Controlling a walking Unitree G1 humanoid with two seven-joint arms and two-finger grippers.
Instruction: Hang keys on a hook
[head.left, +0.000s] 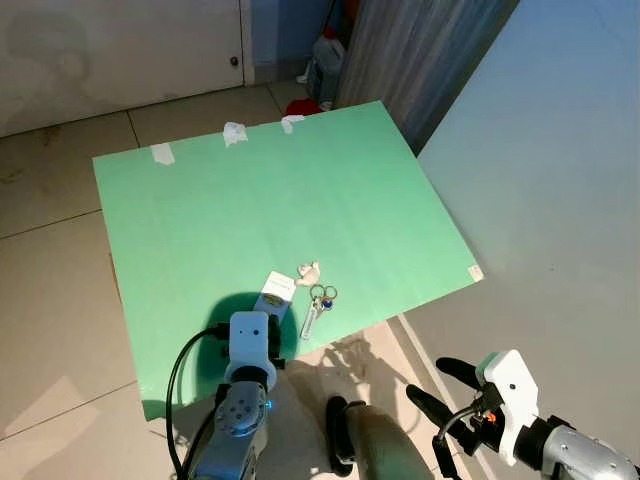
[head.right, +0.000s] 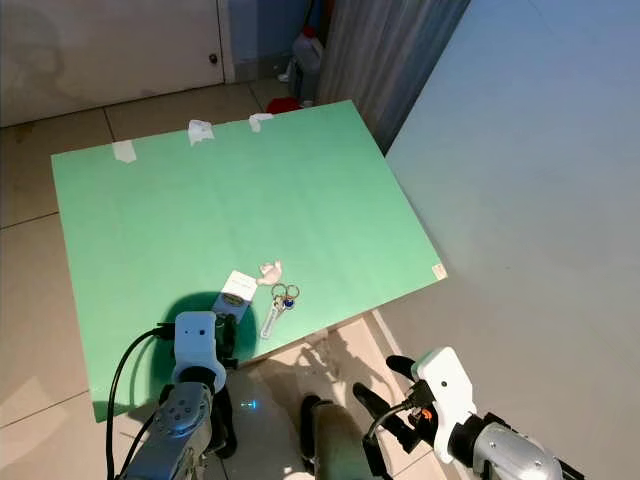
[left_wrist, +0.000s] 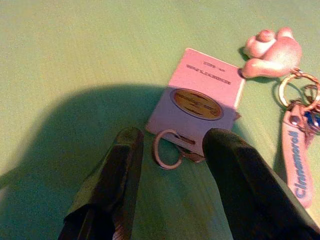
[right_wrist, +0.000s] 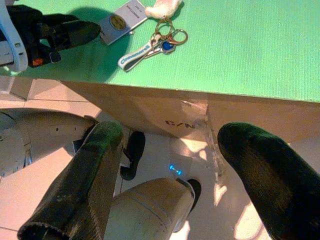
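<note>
**Left gripper poised over a hook beside the keys**

A green board lies atop a cardboard box on a tiled floor, with bits of white tape along its far edge. Near the board's close edge sit a small white card with a metal hook at its near end, and just beside it the keys, a bunch on rings with a pale plush charm and a printed strap.

The left gripper hangs low over the card, its fingers spread wide, one on each side of the hook and not touching it. The keys lie flat on the board, just to the right of the card.

The right gripper hovers off the board's near edge above the floor, fingers wide apart and holding nothing.
</note>
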